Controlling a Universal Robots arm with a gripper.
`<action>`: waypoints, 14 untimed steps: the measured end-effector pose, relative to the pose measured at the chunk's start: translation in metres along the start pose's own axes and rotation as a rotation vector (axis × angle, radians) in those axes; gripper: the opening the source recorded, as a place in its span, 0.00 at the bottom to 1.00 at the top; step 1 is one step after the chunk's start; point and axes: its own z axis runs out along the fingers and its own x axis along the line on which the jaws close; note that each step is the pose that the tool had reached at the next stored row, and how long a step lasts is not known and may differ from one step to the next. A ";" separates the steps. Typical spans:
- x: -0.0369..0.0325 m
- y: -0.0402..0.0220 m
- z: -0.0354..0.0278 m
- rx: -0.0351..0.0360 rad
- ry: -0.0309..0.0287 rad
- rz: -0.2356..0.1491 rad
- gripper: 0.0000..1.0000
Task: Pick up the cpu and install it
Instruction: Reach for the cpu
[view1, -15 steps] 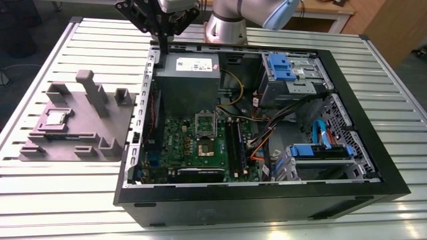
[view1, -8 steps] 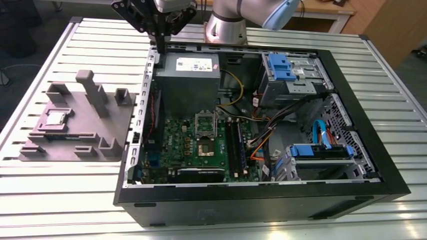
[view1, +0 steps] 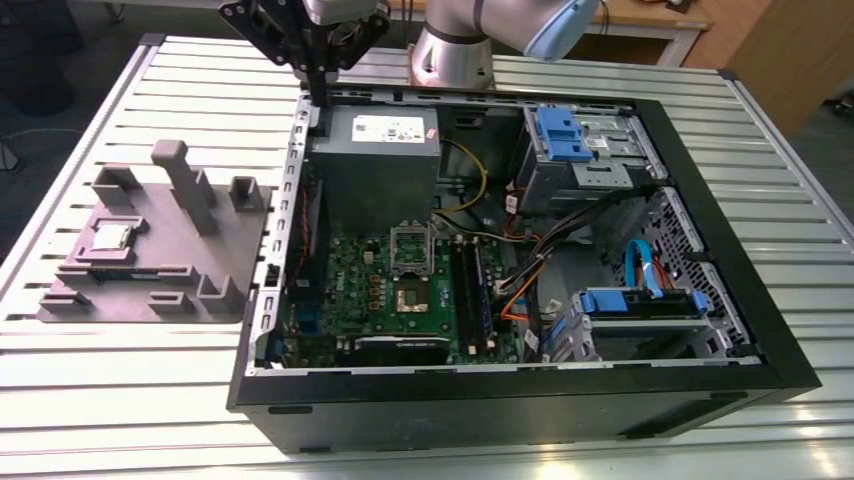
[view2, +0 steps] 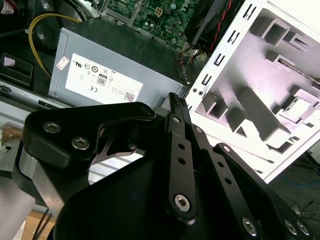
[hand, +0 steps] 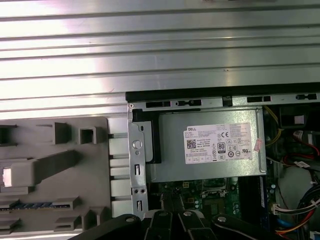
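The small flat square cpu with a shiny silver-grey top lies in a recess of the grey plastic fixture block. The block rests on the ribbed metal surface, at the exterior view's left of the open black computer case. The black claw hangs above the far edge of the case, just beside the grey metal power supply box and well apart from the cpu. Its fingers are pressed together with nothing between them, as the second wrist view shows. Inside the case, the green motherboard carries a rectangular metal socket frame, which lies nearer the camera than the power supply box.
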 end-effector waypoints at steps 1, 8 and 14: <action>0.0004 0.0000 0.0000 0.0000 0.0000 0.000 0.10; 0.0031 -0.0002 -0.0001 0.0000 0.0000 0.000 0.10; 0.0049 -0.0004 -0.0001 0.0000 0.0000 0.000 0.10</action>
